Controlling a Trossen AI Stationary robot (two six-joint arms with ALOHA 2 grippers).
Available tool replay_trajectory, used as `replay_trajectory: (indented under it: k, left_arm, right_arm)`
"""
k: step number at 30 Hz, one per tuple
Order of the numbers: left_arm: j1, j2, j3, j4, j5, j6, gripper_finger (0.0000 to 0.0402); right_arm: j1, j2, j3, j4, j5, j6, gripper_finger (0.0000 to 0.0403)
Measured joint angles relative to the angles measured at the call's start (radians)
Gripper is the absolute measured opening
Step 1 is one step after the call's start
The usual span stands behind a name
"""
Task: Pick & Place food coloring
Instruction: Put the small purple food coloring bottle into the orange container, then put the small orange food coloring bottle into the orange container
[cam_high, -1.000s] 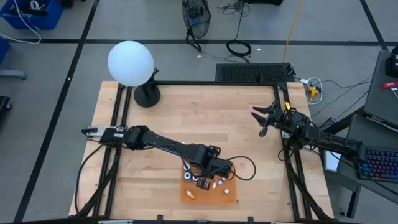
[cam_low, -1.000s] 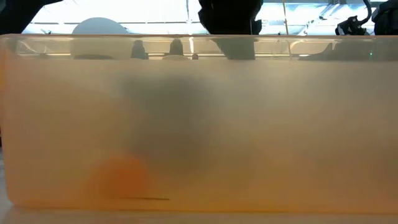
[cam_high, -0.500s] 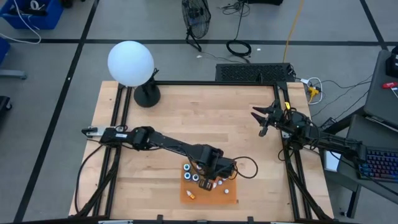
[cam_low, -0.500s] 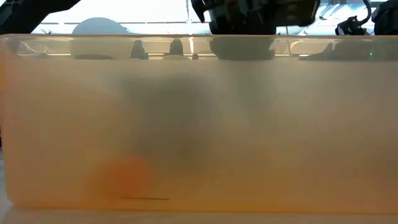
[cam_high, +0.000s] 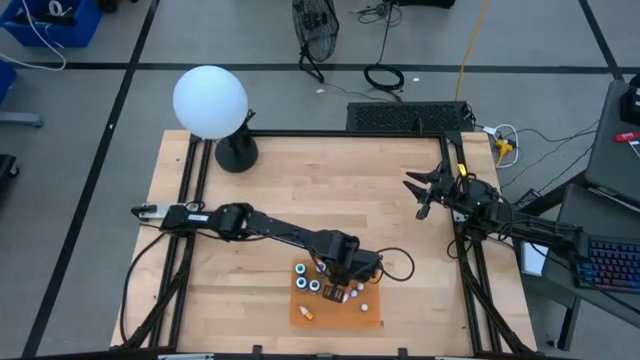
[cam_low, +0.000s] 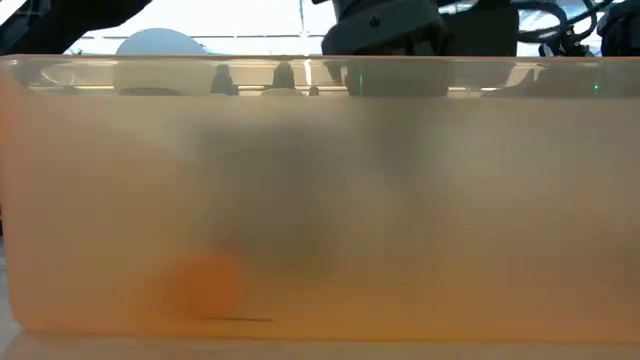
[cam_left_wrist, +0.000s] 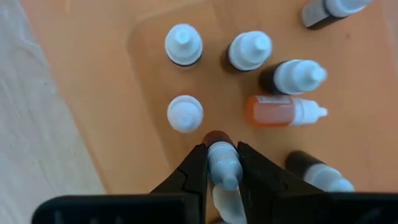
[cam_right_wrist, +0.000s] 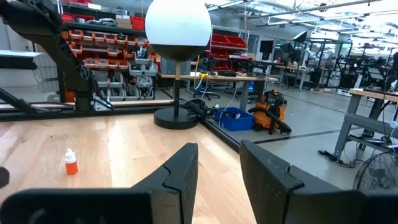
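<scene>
Several small food coloring bottles with whitish caps stand on the flat orange mat near the table's near edge. An orange one lies on its side among them. My left gripper hangs over the mat, pointing down, shut on one dark bottle with a pale blue-white cap. In the high view this gripper covers the middle of the bottle group. My right gripper waits open above the table's right side, away from the bottles. My left gripper pinches a dark food coloring bottle by its pale cap between the two fingers, coming from above and pointing down. The bottle stays upright, its brown body below the fingertips. Whether its base rests on the mat, I cannot tell.
A white globe lamp on a black base stands at the table's far left corner. The right wrist view shows a small orange bottle upright on the wood. A translucent orange wall fills the low view. Black rails run along both table sides.
My left gripper has moved down over the middle of the bottle group on the mat. The right arm has kept still.
</scene>
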Motion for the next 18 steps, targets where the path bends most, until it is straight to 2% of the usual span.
replay_trajectory:
  k: [2, 6, 9, 13, 18]
  left_arm:
    - [0.0, 0.004, 0.0, -0.01, 0.0, -0.008, 0.0076]
    - [-0.005, 0.003, 0.0, -0.015, 0.001, -0.021, 0.0145]
    - [-0.011, 0.003, 0.0, -0.014, 0.001, -0.024, 0.0181]
    - [-0.014, 0.003, 0.0, -0.014, 0.001, -0.024, 0.0204]
    - [-0.008, -0.038, 0.0, -0.026, -0.032, -0.012, 0.0214]
  right_arm:
    - [0.0, 0.0, 0.0, -0.003, 0.0, 0.0, 0.011]
    - [0.0, 0.0, 0.0, -0.003, 0.0, 0.0, 0.011]
    - [0.0, 0.0, 0.0, -0.003, 0.0, 0.0, 0.011]
    - [0.0, 0.0, 0.0, -0.003, 0.0, 0.0, 0.011]
    - [0.0, 0.0, 0.0, -0.003, 0.0, 0.0, 0.011]
